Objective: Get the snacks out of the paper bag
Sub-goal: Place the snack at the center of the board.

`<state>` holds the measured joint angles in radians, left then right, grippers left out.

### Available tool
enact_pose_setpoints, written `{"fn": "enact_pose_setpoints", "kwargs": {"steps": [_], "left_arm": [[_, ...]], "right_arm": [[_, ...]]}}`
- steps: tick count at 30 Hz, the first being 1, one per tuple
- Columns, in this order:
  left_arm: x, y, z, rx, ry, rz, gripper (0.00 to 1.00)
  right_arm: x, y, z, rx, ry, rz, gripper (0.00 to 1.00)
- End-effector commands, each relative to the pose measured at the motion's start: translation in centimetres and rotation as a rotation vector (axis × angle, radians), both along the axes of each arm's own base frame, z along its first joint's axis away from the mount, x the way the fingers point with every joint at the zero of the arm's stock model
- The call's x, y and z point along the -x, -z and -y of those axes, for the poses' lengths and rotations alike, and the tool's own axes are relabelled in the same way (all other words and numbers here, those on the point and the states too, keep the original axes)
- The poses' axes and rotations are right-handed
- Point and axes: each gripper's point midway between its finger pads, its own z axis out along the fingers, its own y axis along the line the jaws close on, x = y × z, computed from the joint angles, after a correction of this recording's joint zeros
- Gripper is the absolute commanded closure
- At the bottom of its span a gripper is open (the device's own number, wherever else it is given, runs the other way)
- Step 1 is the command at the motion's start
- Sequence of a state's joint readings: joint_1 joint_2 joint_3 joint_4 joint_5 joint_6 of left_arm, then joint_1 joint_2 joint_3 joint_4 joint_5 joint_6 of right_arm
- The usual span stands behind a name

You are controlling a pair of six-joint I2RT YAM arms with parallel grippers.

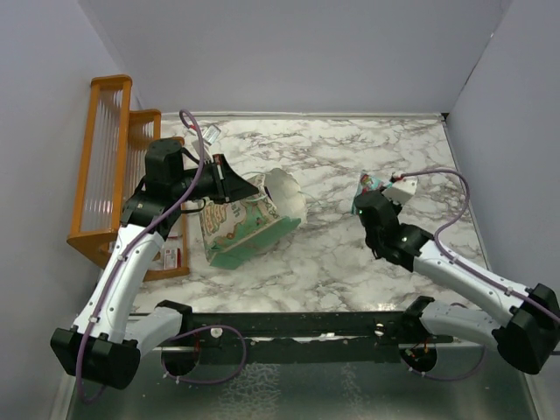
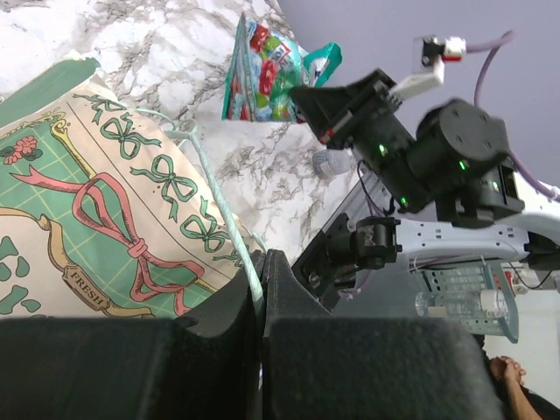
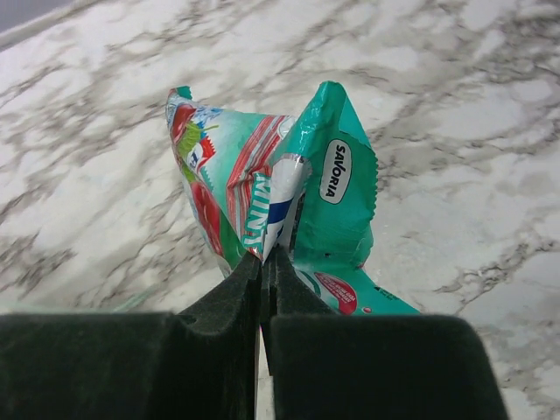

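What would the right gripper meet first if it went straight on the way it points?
Apart from the teal snack packet it clamps, the right gripper would probably meet only the marble table, though depth is unclear.

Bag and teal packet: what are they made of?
The bag looks like paper: matte, with flat printed bows and creased edges. The packet looks like thin plastic film, maybe foil-lined: it is shiny and crinkled, with a zigzag-cut edge.
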<state>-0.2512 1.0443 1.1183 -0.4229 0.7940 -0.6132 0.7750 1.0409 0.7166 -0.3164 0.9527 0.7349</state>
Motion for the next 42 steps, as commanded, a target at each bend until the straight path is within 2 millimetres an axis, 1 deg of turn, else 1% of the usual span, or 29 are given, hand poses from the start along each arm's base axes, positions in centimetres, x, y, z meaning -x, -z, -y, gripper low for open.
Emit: {"fn": "enact_pose_setpoints", "kwargs": {"steps": [1, 3, 7, 10, 14, 18, 21, 25, 27, 28, 29, 31, 32, 35, 37, 39, 41, 42], "left_arm": [[0.0, -1.2, -0.1, -0.009, -0.001, 0.055, 1.0], [0.0, -1.3, -0.1, -0.008, -0.002, 0.057, 1.0], [0.1, -1.2, -0.1, -0.007, -0.007, 0.052, 1.0], [0.3, -1.4, -0.2, -0.005, -0.009, 0.054, 1.0], [0.5, -1.3, -0.3, -0.007, -0.015, 0.052, 1.0], [0.5, -1.2, -0.3, -0.008, -0.017, 0.047, 1.0], [0.5, -1.1, -0.3, -0.009, -0.018, 0.044, 1.0], [0.4, -1.1, -0.3, -0.009, -0.018, 0.04, 1.0], [0.4, -1.2, -0.3, -0.009, -0.02, 0.042, 1.0], [0.4, -1.2, -0.4, -0.009, -0.022, 0.042, 1.0], [0.4, -1.2, -0.4, -0.008, -0.024, 0.04, 1.0], [0.5, -1.2, -0.4, -0.005, -0.026, 0.039, 1.0], [0.5, -1.2, -0.4, -0.005, -0.028, 0.042, 1.0], [0.6, -1.3, -0.4, -0.001, -0.033, 0.038, 1.0], [0.7, -1.2, -0.4, 0.0, -0.032, 0.03, 1.0], [0.8, -1.1, -0.5, 0.001, -0.034, 0.027, 1.0], [0.8, -1.1, -0.5, 0.0, -0.035, 0.027, 1.0], [0.8, -1.1, -0.5, 0.0, -0.038, 0.026, 1.0]], "right_arm": [[-2.7, 0.7, 2.5, -0.185, 0.123, -0.001, 0.99], [-4.3, 0.6, 4.1, -0.241, 0.161, 0.012, 0.99], [-7.3, 0.4, 7.7, -0.426, 0.245, 0.055, 0.99], [-9.1, 1.6, 11.0, -0.566, 0.333, 0.055, 0.99], [-11.2, 2.7, 15.4, -0.662, 0.442, 0.087, 0.99], [-13.2, 3.9, 18.7, -0.797, 0.484, 0.121, 0.99], [-15.0, 3.8, 20.4, -0.833, 0.463, 0.167, 0.99], [-17.9, 2.8, 21.1, -0.812, 0.392, 0.226, 0.99], [-18.9, 3.2, 21.3, -0.814, 0.367, 0.231, 0.95], [-19.2, 3.8, 21.2, -0.815, 0.358, 0.223, 0.91], [-19.3, 4.4, 21.1, -0.819, 0.349, 0.21, 0.84], [-18.4, 6.7, 20.4, -0.829, 0.332, 0.165, 0.67], [-17.5, 7.6, 20.1, -0.831, 0.334, 0.156, 0.62], [-14.5, 8.8, 19.7, -0.835, 0.341, 0.155, 0.52], [-12.6, 8.7, 19.6, -0.803, 0.347, 0.144, 0.48], [-11.3, 7.9, 19.5, -0.749, 0.335, 0.121, 0.46], [-10.6, 6.6, 18.7, -0.694, 0.266, 0.1, 0.45], [-10.4, 5.9, 17.9, -0.676, 0.204, 0.09, 0.44]]}}
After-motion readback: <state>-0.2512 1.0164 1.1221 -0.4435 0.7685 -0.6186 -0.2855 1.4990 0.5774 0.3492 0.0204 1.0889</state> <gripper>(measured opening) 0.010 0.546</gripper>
